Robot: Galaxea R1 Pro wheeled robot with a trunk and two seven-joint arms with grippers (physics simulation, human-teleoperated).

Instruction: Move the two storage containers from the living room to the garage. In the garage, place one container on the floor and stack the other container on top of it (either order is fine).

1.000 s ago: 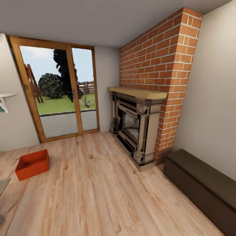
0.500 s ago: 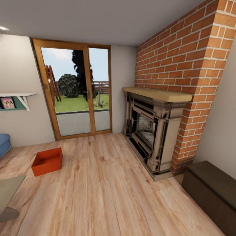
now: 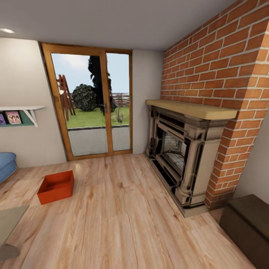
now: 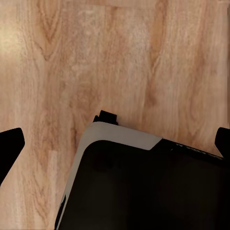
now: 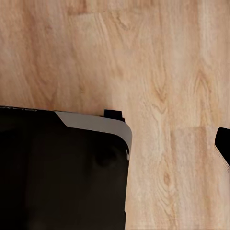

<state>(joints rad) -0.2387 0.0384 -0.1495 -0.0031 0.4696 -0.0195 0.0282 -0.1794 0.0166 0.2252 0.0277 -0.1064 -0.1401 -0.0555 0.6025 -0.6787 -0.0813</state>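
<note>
**One container in sight, a long approach ahead**

We stand in the living room, looking across the light wood-plank floor [image 3: 123,209]. One storage container [image 3: 56,186], red-orange and open-topped, sits on the planks in the lower left of the head view, in front of the glass patio door [image 3: 91,108] and near the blue sofa [image 3: 6,166] at the left edge. We cannot see the second container from here, so we cannot say where it lies.

In the left wrist view, the left gripper's dark fingertips [image 4: 10,146] sit at the two side edges of the frame, far apart, with nothing between them but floor and a corner of our own dark base [image 4: 143,187]; we judge it spread wide and empty. In the right wrist view, a single dark tip of the right gripper [image 5: 223,141] shows at the right edge, so we cannot tell how wide it stands.

The risks, as we judge them, lie in the approach. The container is well apart from us and off to the left, so we must turn and drive before either arm can reach. A grey-green surface [image 3: 9,220] juts into the lower left corner, between us and the box; a direct line could clip it with the base. The stone fireplace [image 3: 183,157] and the dark bench [image 3: 246,224] crowd the right side, so a wide swing could scrape those. The walls look smooth and straight, so a one-sided pinch may slip or tilt the box when lifted.
</note>
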